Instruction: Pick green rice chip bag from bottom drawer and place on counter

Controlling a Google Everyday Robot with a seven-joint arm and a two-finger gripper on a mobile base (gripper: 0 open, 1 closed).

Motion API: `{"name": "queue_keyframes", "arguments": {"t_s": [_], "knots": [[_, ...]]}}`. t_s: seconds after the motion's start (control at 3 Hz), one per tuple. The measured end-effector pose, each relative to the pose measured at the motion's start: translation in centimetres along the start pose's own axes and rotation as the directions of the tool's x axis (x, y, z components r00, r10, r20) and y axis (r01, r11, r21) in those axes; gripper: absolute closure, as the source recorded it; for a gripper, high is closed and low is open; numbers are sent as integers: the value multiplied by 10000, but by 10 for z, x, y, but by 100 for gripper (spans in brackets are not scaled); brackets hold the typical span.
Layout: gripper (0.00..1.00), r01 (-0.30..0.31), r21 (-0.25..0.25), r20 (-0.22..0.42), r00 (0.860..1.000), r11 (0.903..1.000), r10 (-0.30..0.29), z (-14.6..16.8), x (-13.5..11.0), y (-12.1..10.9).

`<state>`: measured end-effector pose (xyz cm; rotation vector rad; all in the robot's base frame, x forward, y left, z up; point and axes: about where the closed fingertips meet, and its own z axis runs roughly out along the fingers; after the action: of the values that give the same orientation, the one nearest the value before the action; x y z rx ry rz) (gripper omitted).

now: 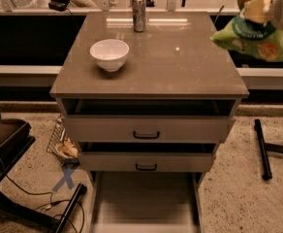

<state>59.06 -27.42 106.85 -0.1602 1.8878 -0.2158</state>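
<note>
The green rice chip bag (252, 34) hangs in the air at the upper right, just off the right edge of the counter (180, 67). My gripper (256, 5) is at the top right corner and holds the bag by its middle. The bag's lower end points left toward the counter. The bottom drawer (146, 198) is pulled out at the bottom centre and its pale floor is bare.
A white bowl (109, 54) stands on the counter's left part. A metal can (139, 12) stands at the counter's back edge. The two upper drawers (146, 130) are slightly open. A black bar (262, 149) lies on the floor at right, a dark stand (6, 144) and cables at left.
</note>
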Motion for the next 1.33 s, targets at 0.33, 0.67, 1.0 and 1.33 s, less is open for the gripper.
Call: {"name": "queue_keyframes", "arguments": {"t_s": [0.33,0.67,1.0,1.33], "knots": [[100,-190,-2061,942,9948,9784,392,41,-51,24],[100,-375,-2690,1299,9887,9624,748,79,-75,24],[100,-846,-2923,1081,9868,9526,1208,126,-70,22],[100,-1209,-3032,203,9909,9452,1333,174,-43,26]]}}
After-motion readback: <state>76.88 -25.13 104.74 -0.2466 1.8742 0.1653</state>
